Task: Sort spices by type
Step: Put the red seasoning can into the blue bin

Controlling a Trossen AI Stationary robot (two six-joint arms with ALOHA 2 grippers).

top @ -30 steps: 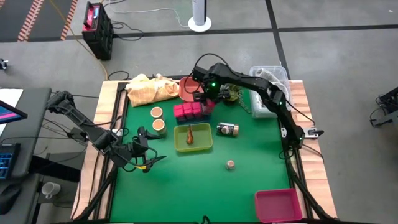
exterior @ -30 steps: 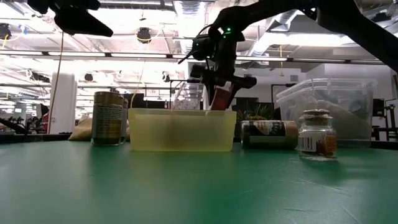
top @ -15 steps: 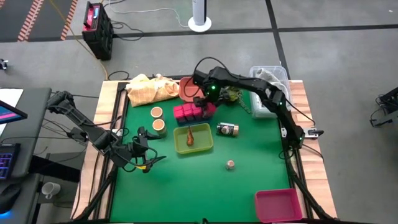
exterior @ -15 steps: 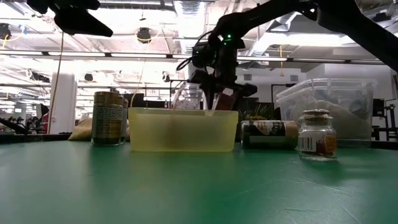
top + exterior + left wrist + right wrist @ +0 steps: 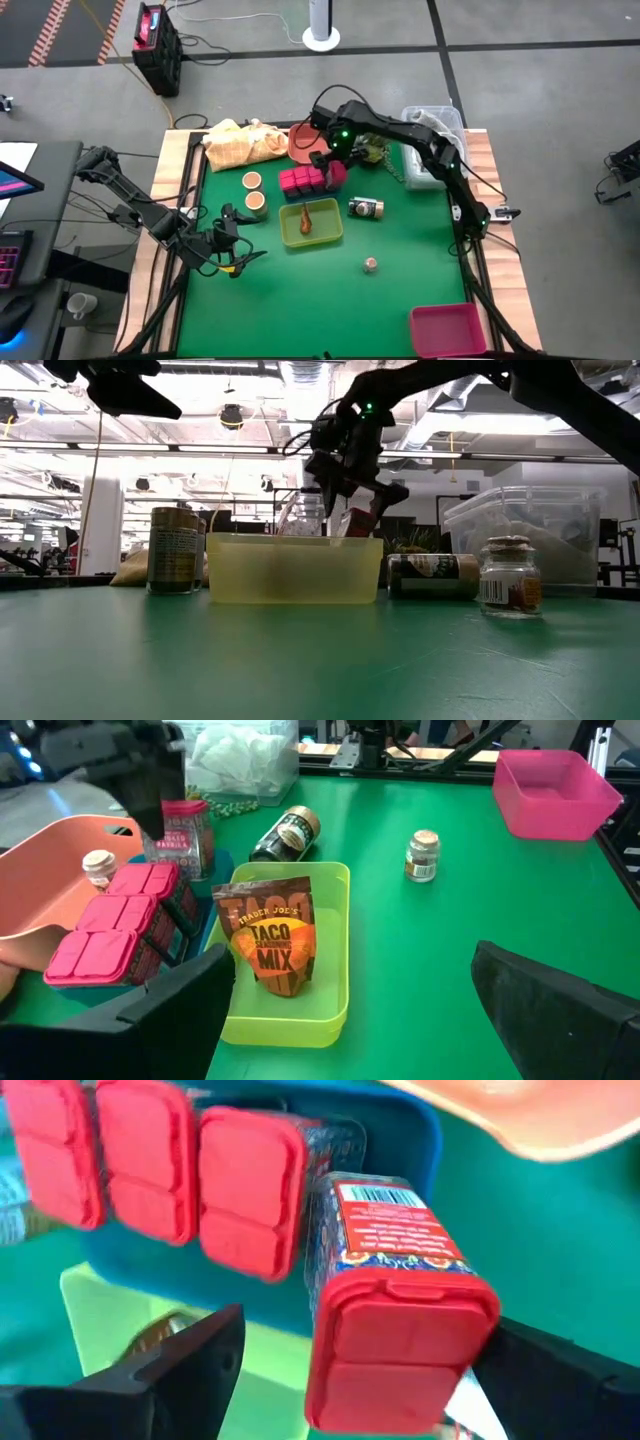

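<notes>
Three red-lidded spice tins (image 5: 150,1170) stand in a row in a blue tray (image 5: 400,1140). A fourth tin (image 5: 400,1310) stands at the row's end, beside the tray's wall. My right gripper (image 5: 368,1325) is open above it, one finger on each side of the tin. In the high view this gripper (image 5: 332,155) hovers over the pink tins (image 5: 305,178). My left gripper (image 5: 240,258) waits open near the table's left edge. Two tan round jars (image 5: 253,190) stand left of the tins.
A yellow-green bin (image 5: 322,236) holds a brown pouch (image 5: 272,942). A dark jar (image 5: 366,208) lies on its side, and a small corked jar (image 5: 371,264) stands alone. A salmon bowl (image 5: 300,140), yellow cloth (image 5: 243,143), clear box (image 5: 432,125) and pink bin (image 5: 447,328) ring the mat.
My right gripper has opened over the blue tray and let go of the fourth tin, which now stands at the end of the row. The wrist has rolled a little, dipped, then come back up.
</notes>
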